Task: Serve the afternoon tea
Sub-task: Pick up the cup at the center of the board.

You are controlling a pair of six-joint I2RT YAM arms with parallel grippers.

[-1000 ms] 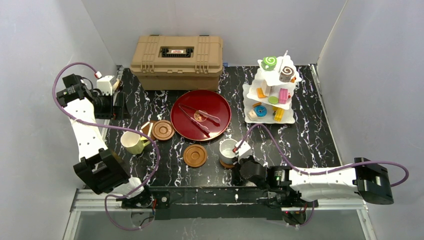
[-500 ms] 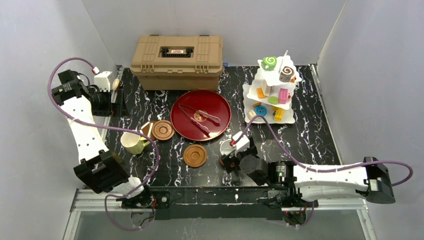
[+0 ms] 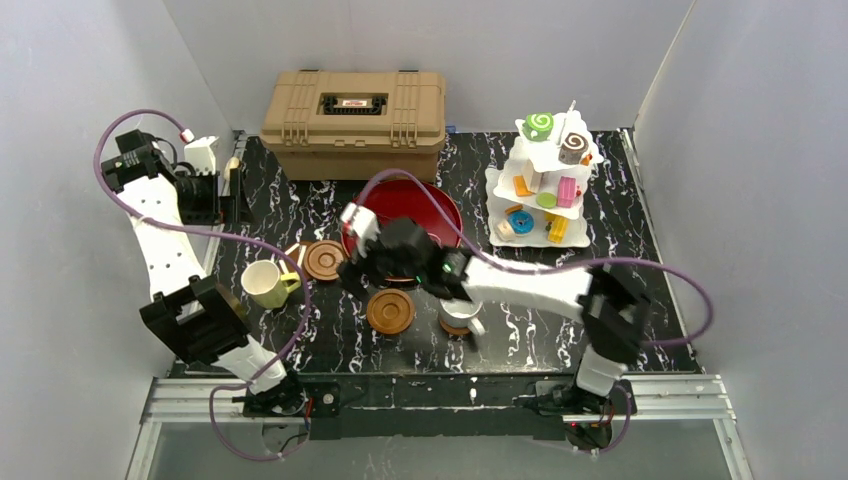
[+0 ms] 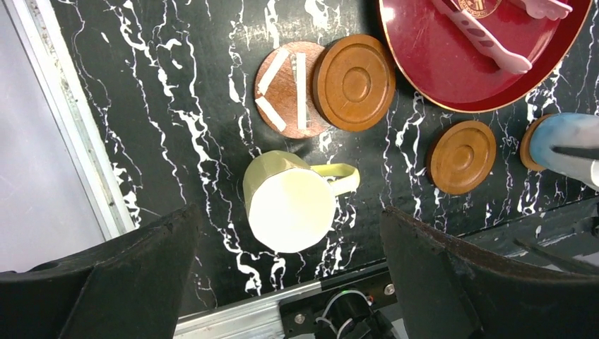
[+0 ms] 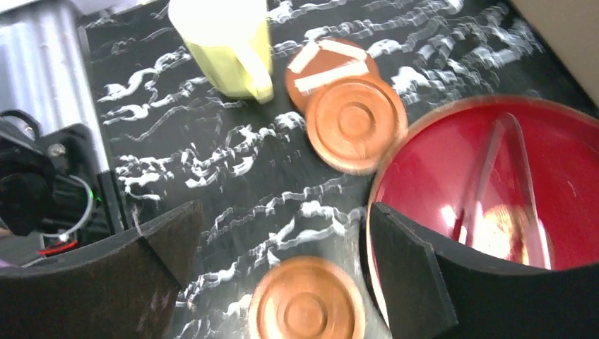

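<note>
My right arm has swung in from the near right edge and now reaches left across the tabletop (image 3: 300, 210). My right hand (image 3: 355, 270) has let go of the white mug (image 3: 458, 310), which stands on a coaster (image 3: 452, 329) near the front edge. That hand hangs empty with its fingers wide apart, over the near left rim of the red plate (image 3: 410, 195), beside a lone coaster (image 3: 390, 311).

My left hand (image 3: 235, 190) is raised at the far left, fingers spread wide and holding nothing. Its camera looks down on the pale yellow mug (image 4: 289, 208), which sits straight on the tabletop, near two overlapping coasters (image 4: 353, 81).

The toy pastries (image 3: 545, 185) sit on the white tiered stand (image 3: 530, 240) at the far right.
</note>
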